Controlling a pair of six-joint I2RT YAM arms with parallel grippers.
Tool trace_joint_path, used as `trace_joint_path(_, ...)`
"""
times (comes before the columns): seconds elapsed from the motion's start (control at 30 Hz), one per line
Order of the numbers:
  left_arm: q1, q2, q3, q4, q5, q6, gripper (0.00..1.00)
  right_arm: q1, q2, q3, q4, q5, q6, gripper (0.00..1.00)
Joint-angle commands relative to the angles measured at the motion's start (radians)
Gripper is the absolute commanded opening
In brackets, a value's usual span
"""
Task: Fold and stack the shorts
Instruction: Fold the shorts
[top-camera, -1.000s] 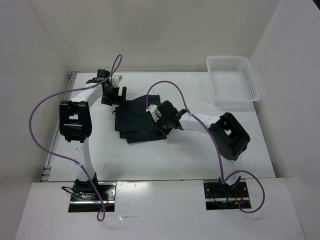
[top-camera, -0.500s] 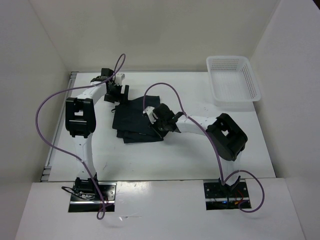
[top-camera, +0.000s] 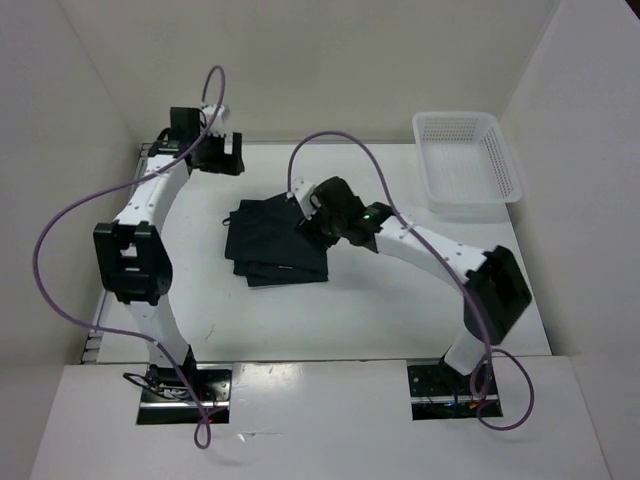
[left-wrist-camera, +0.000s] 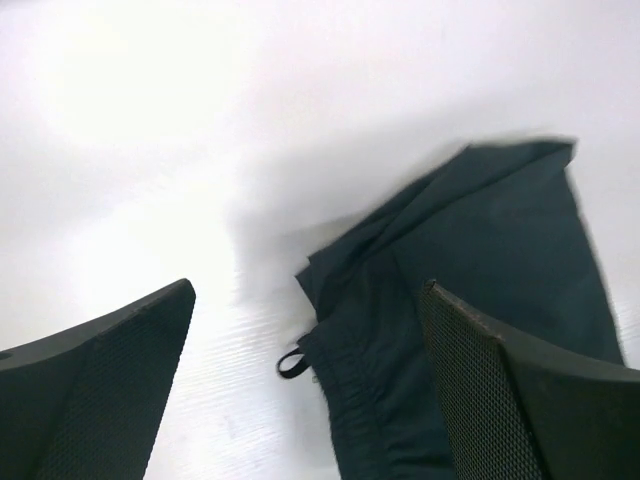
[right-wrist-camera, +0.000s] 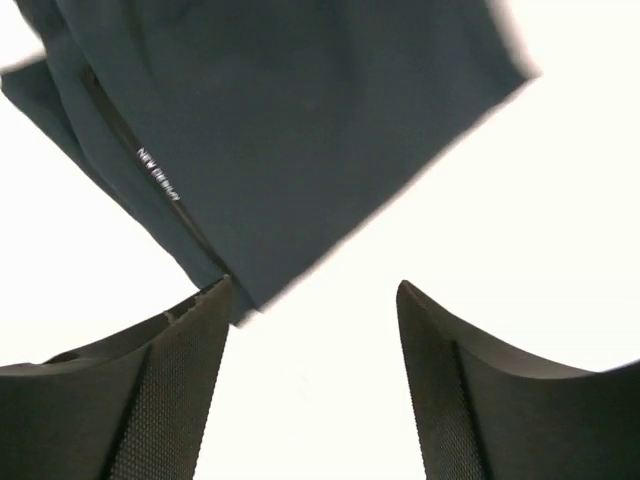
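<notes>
1. The very dark navy-black soft fabric shorts lay folded in a layered pile at the middle of the flat white table. Their edges sat a little askew to the table's, and lower layers peeped out along the near side.
2. The right gripper hung over the pile's right rear corner with its jaws apart and nothing between them. In its wrist view the cloth's corner lay just ahead of the fingers, with bare table showing in the gap.
3. The left gripper stood at the table's rear left corner, well apart from the pile, spread wide and holding nothing. The pile lay to its right and nearer the bases.
4. The pile looked close to square, so I judged it had no strong long axis. The right arm was plainly the nearer, so any squaring-up or pinch of that corner would likely fall to it.
5. The cloth was matte and limp, with a gathered waistband and a small hanging loop. A seam carried tiny white print, its first word reading "NEW". The finger pads were black and mesh-textured.
6. A white plastic mesh basket, rigid and rectangular, stood at the rear right, well apart from the pile.
</notes>
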Motion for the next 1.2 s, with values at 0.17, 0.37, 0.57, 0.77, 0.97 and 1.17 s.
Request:
trace_joint_path(0.17, 0.115, -0.325, -0.082, 0.033, -0.091, 0.004, 1.0, -0.068, -0.341, -0.104, -0.052, 0.28, -0.155, 0.77)
trace_joint_path(0.37, 0.161, -0.549, -0.334, 0.044, -0.196, 0.004, 1.0, -0.332, -0.529, -0.214, 0.055, 0.357, -0.192, 0.8)
trace_joint_path(0.57, 0.314, -0.705, -0.535, 0.067, -0.06, 0.004, 1.0, -0.492, -0.681, -0.303, 0.065, 0.326, -0.14, 0.83)
trace_joint_path(0.77, 0.354, -0.746, -0.582, 0.076, -0.032, 0.004, 1.0, -0.565, -0.811, -0.386, 0.028, 0.315, -0.118, 0.83)
trace_joint_path(0.97, 0.354, -0.765, -0.604, 0.076, -0.013, 0.004, 1.0, -0.575, -0.877, -0.417, -0.029, 0.306, -0.098, 0.83)
trace_joint_path(1.17, 0.354, -0.775, -0.634, 0.085, -0.023, 0.004, 1.0, -0.584, -0.912, -0.446, -0.05, 0.295, -0.089, 0.84)
